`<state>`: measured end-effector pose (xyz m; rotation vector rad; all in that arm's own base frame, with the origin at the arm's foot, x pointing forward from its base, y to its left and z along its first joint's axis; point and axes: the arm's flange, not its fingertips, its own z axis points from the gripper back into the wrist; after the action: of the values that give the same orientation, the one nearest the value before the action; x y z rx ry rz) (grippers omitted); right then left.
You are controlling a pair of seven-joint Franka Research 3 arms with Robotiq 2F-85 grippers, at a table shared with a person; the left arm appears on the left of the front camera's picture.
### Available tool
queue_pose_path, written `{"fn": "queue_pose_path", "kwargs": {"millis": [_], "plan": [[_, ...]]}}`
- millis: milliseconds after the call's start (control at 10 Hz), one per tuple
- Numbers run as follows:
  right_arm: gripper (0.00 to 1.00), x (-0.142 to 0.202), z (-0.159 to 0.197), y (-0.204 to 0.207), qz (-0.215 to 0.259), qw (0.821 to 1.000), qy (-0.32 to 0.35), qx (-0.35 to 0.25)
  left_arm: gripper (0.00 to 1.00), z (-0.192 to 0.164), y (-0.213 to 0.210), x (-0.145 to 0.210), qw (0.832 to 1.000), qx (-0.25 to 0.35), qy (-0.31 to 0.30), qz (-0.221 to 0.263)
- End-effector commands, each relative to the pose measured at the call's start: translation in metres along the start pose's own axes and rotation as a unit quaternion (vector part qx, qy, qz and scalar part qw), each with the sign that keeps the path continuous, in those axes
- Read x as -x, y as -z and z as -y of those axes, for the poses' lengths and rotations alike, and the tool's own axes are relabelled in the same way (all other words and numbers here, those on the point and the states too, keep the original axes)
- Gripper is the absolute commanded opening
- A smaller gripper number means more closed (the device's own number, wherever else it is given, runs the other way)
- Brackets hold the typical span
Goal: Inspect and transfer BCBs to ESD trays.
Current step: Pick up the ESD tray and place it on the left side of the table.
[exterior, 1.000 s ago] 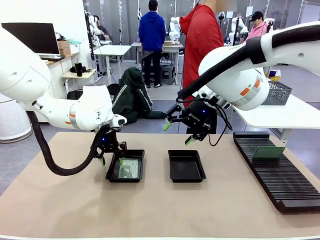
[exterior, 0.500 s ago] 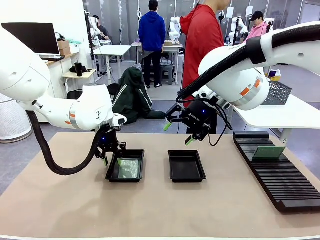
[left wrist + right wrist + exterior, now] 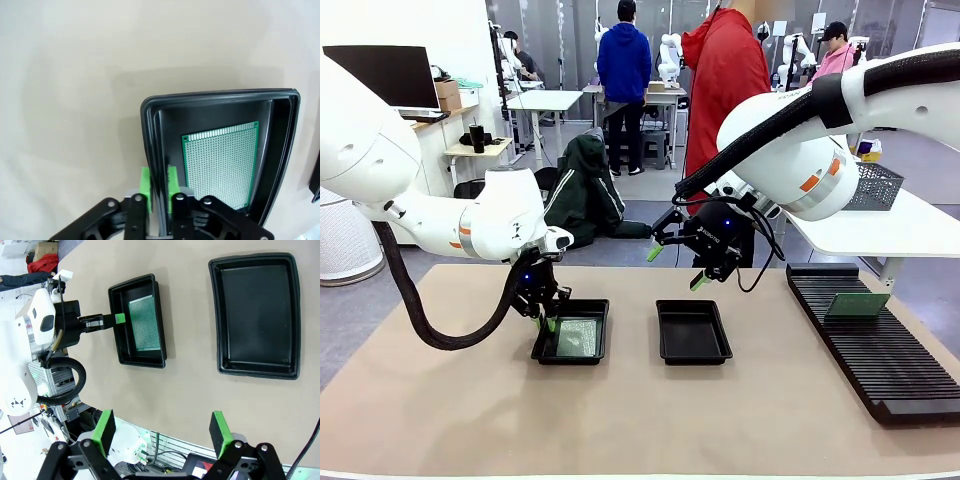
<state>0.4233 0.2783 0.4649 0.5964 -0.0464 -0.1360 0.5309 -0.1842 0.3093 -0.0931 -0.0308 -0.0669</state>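
Note:
Two black ESD trays lie on the tan mat. The left tray (image 3: 603,330) (image 3: 220,96) (image 3: 116,330) holds a pale-green BCB (image 3: 577,338) (image 3: 222,167) (image 3: 145,322) flat on its floor. My left gripper (image 3: 545,320) (image 3: 159,180) is shut on that tray's near-left wall, one green pad on each side of the rim. The right tray (image 3: 692,331) (image 3: 257,310) is bare inside. Above and behind it, my right gripper (image 3: 675,266) (image 3: 162,427) hangs open with nothing in it. Another BCB (image 3: 856,305) stands tilted in the rack.
A long black ribbed rack (image 3: 880,360) runs along the mat's right side. A wire basket (image 3: 875,185) sits on the white table beyond it. A person in a red top (image 3: 725,80) stands at the far side.
My left gripper's fingers have closed from apart onto the left tray's rim. The right arm and both trays have stayed in place.

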Motion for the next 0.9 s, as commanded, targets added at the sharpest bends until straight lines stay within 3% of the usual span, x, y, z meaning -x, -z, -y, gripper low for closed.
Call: {"fn": "queue_pose_path", "kwargs": {"millis": [0, 400, 800], "plan": [[1.00, -0.0029, -0.0010, 0.0012, 0.003, 1.000, 0.002, 0.004, 0.00, -0.0026, -0.0013, -0.0002, 1.000, -0.002, 0.008, 0.007], [1.00, -0.0029, -0.0010, 0.0012, 0.003, 1.000, 0.002, 0.004, 0.00, -0.0037, -0.0038, -0.0025, 1.000, 0.012, -0.004, -0.014], [1.00, -0.0029, -0.0010, 0.0012, 0.003, 1.000, 0.002, 0.004, 0.00, 0.0000, -0.0009, -0.0008, 1.000, 0.000, 0.000, 0.001]]}}
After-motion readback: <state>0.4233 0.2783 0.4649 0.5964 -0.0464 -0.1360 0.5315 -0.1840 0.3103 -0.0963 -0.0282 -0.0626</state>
